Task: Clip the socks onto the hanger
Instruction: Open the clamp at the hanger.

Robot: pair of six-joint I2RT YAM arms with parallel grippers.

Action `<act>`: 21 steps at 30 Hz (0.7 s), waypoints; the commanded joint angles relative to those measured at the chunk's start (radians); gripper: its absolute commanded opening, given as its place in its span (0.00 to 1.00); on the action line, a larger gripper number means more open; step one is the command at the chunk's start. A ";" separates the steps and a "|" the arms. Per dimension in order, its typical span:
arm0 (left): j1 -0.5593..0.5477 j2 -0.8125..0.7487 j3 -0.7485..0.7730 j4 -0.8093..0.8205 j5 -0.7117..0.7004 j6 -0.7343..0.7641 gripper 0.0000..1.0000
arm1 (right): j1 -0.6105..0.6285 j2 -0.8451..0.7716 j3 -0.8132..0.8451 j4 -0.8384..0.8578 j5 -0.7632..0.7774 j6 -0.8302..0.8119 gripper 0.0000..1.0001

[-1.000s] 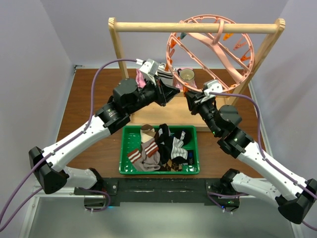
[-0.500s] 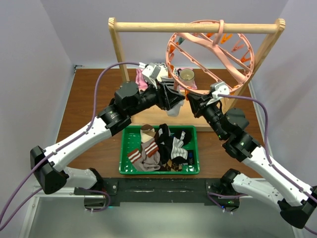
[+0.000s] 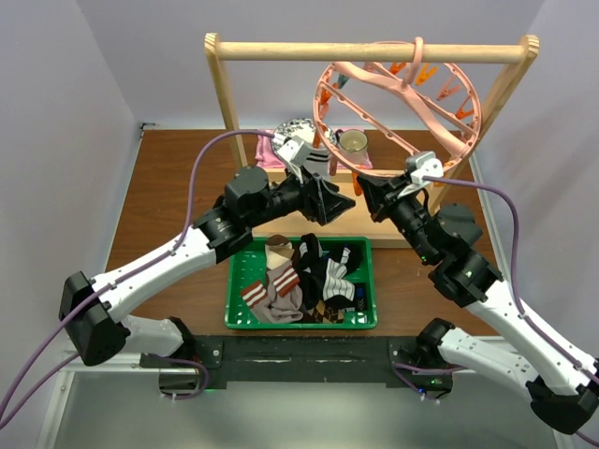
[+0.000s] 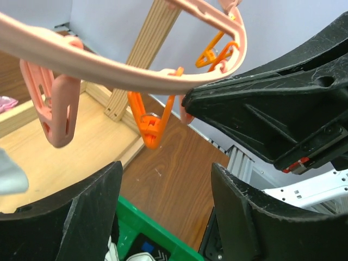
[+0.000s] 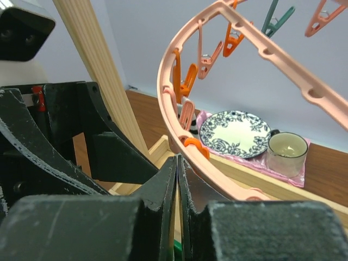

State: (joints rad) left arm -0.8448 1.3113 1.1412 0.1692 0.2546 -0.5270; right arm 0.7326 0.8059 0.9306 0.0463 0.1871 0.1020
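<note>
The pink hanger hangs from the rack's bar, and its rim crosses the left wrist view with an orange clip below it. A black-and-white striped sock hangs at its left rim, seen behind the clips. More socks lie in the green basket. My left gripper is open under the rim, holding nothing. My right gripper is shut with nothing between its fingers, its tip against the rim's lower edge.
The light wooden rack stands on a wooden base. A patterned plate and a cup sit on a pink cloth behind the hanger. Both arms crowd together under the ring.
My left gripper has opened, let go of the striped sock and dropped down to the right. My right gripper has closed and moved up to the rim. The hanger has swung a little.
</note>
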 commanded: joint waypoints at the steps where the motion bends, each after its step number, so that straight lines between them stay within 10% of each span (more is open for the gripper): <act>1: -0.008 0.020 0.023 0.098 0.012 0.057 0.71 | -0.006 -0.024 0.069 -0.014 0.008 0.011 0.08; 21: -0.016 0.135 0.159 0.142 -0.022 0.099 1.00 | -0.006 -0.051 0.085 -0.023 0.023 0.016 0.08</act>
State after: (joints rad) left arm -0.8536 1.4319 1.2308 0.2474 0.2413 -0.4335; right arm 0.7319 0.7589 0.9745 0.0216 0.1917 0.1200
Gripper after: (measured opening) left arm 0.996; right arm 0.084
